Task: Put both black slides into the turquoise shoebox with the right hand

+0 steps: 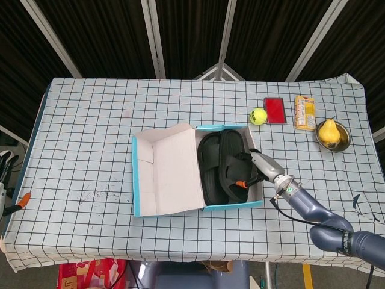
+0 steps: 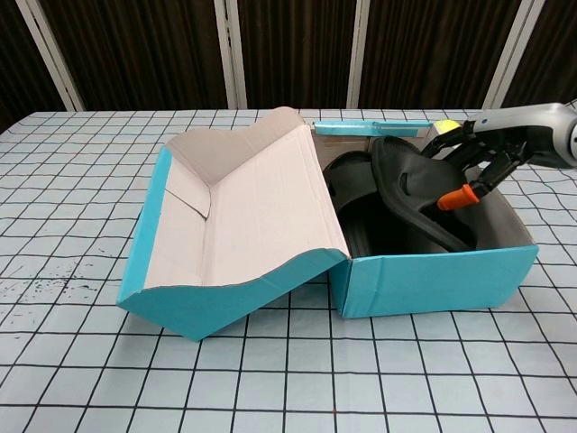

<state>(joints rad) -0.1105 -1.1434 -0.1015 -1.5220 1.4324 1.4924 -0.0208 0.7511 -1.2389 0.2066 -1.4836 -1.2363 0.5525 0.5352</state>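
Both black slides (image 1: 219, 165) are in the turquoise shoebox (image 2: 433, 280) now, one flat, the other leaning tilted on top. Right hand (image 1: 255, 165) is over the box's right edge, fingers around that tilted slide (image 2: 410, 194). Left hand (image 1: 6, 165) barely pokes in at the table's left edge, can't tell its state

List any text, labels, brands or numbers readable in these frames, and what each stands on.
None can be read.
Yellow packet: carries print, too small and blurred to read.
Red card: no legible marking.
Turquoise shoebox: visible sides show no text.
Black slides: no brand visible.
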